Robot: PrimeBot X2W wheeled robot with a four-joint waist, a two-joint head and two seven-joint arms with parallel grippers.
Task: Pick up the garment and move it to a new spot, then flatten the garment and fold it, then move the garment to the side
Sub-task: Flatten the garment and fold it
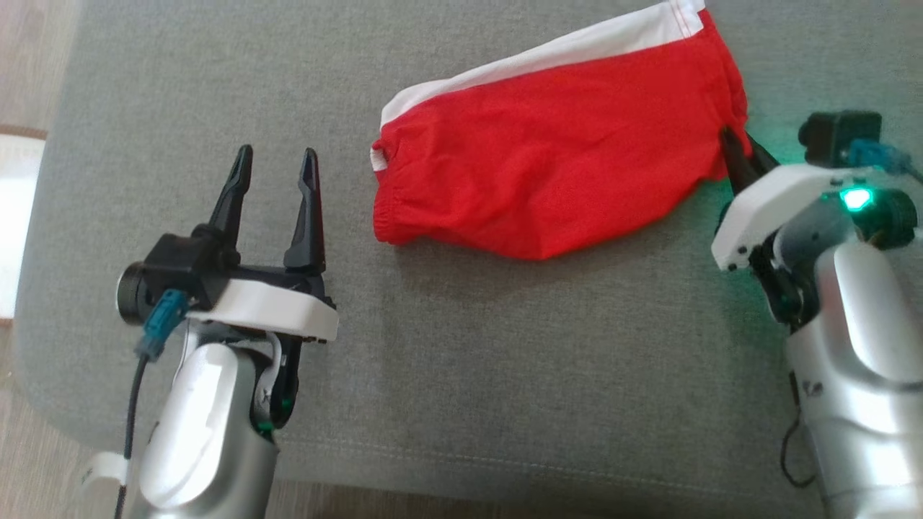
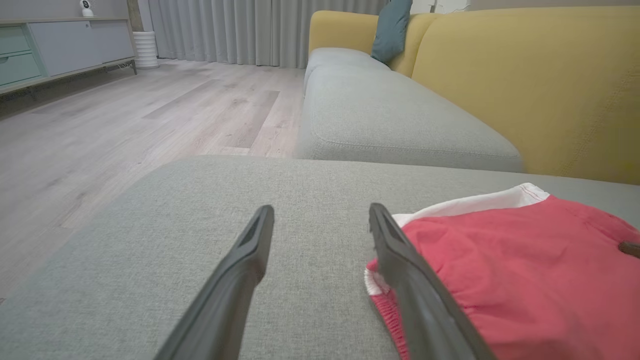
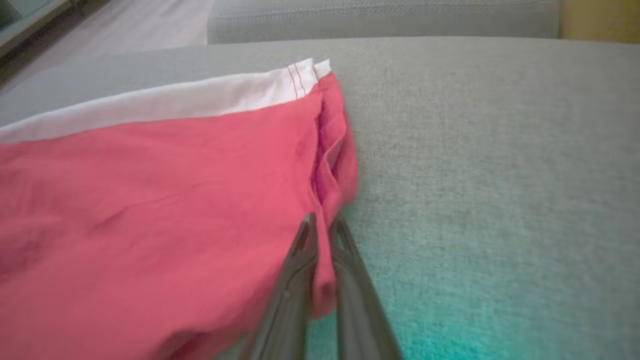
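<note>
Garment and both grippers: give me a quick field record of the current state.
garment: red with a white band, lying wrinkled on the cushion, partly folded
surface: grey cushion
left gripper: open, holding nothing, left of the garment and apart from it
right gripper: shut on the garment's right edge
task stage: folding, garment pinched but not lifted

Garment (image 1: 555,166) on cushion (image 1: 505,360), R of centre.
</note>
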